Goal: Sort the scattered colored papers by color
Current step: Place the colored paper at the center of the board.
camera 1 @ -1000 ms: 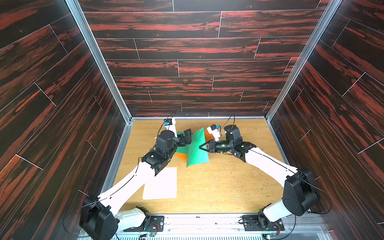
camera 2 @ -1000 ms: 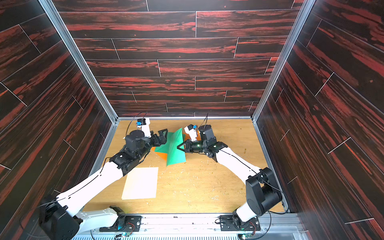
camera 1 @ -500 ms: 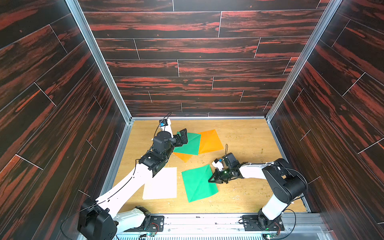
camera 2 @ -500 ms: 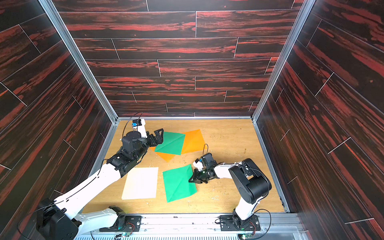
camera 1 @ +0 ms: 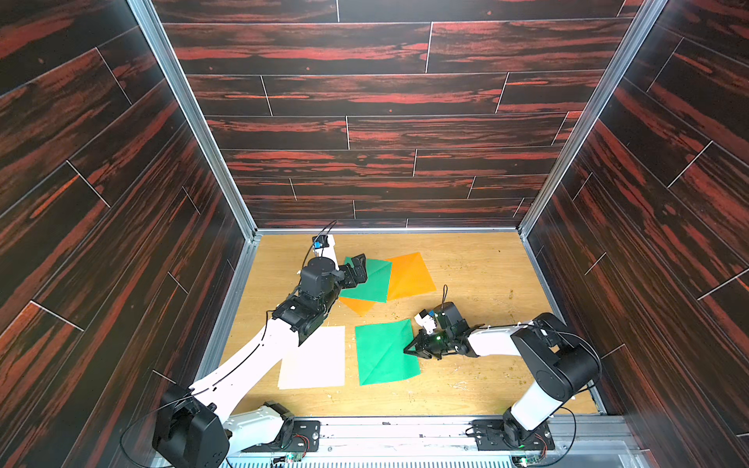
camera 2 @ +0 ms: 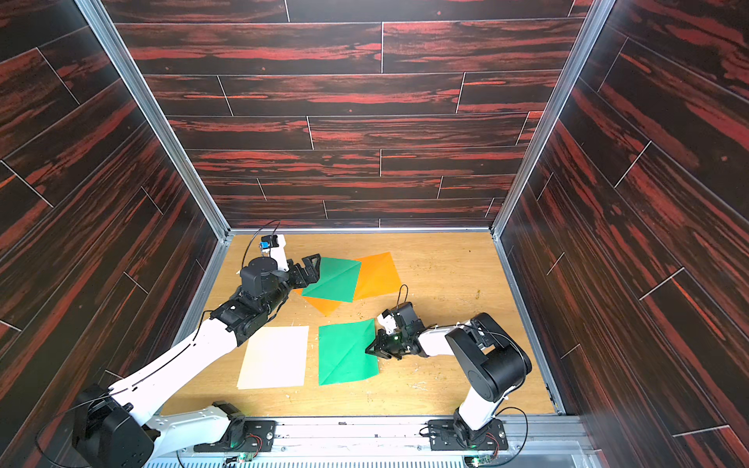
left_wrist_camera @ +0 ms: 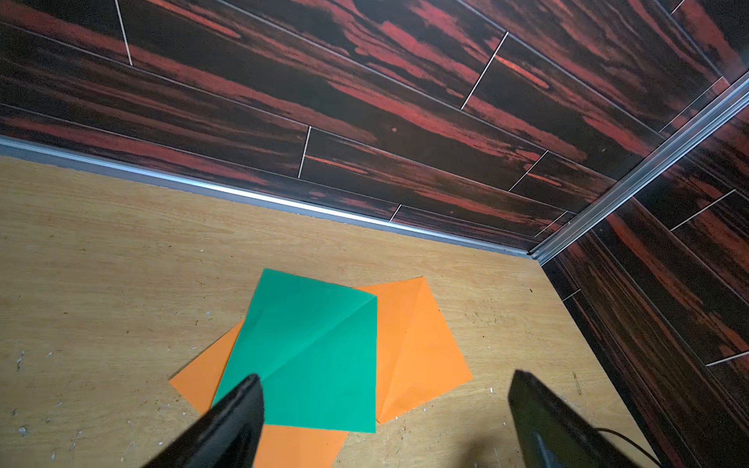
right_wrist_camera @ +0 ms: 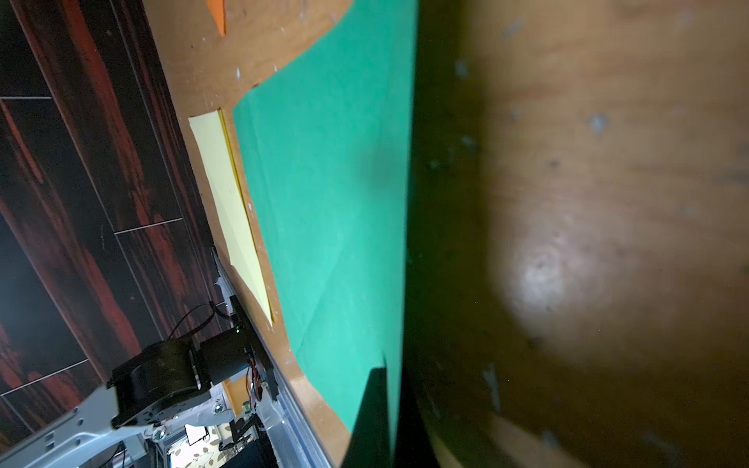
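Beside a cream-white paper (camera 1: 316,358) (camera 2: 275,356) near the front lies a green paper (camera 1: 385,352) (camera 2: 346,352). My right gripper (camera 1: 409,350) (camera 2: 369,349) (right_wrist_camera: 389,405) is low over the table, shut on that green paper's (right_wrist_camera: 332,202) right edge. Farther back, another green paper (camera 1: 369,279) (camera 2: 334,279) (left_wrist_camera: 312,352) overlaps two orange papers (camera 1: 409,275) (camera 2: 322,306) (left_wrist_camera: 417,348). My left gripper (camera 1: 358,267) (camera 2: 310,267) (left_wrist_camera: 385,389) hangs open over the left corner of this pile, holding nothing.
Dark wood-patterned walls close in the tan tabletop (camera 1: 486,283) on three sides. A metal rail (camera 1: 405,429) with both arm bases runs along the front. Small crumbs dot the tabletop.
My right gripper carried the green paper from the far pile down to the front beside the cream-white paper, where it now lies flat. The left gripper has barely moved.
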